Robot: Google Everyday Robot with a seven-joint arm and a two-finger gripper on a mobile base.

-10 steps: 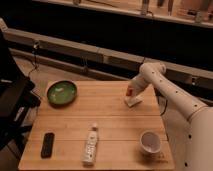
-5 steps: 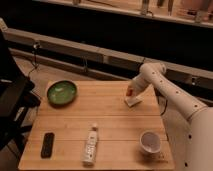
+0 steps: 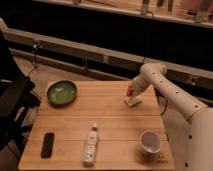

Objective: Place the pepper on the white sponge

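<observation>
The white sponge (image 3: pixel 133 102) lies flat on the wooden table (image 3: pixel 110 122) near its far right edge. My gripper (image 3: pixel 130 94) hangs from the white arm, pointing down right over the sponge. A tiny red-orange pepper (image 3: pixel 129 92) shows at the gripper's tip, just above the sponge. I cannot tell whether the pepper touches the sponge.
A green plate (image 3: pixel 62 92) sits at the far left. A white bottle (image 3: pixel 90 145) lies near the front middle. A white cup (image 3: pixel 149 141) stands at the front right. A black remote-like object (image 3: pixel 47 144) lies at the front left. A dark chair stands to the left.
</observation>
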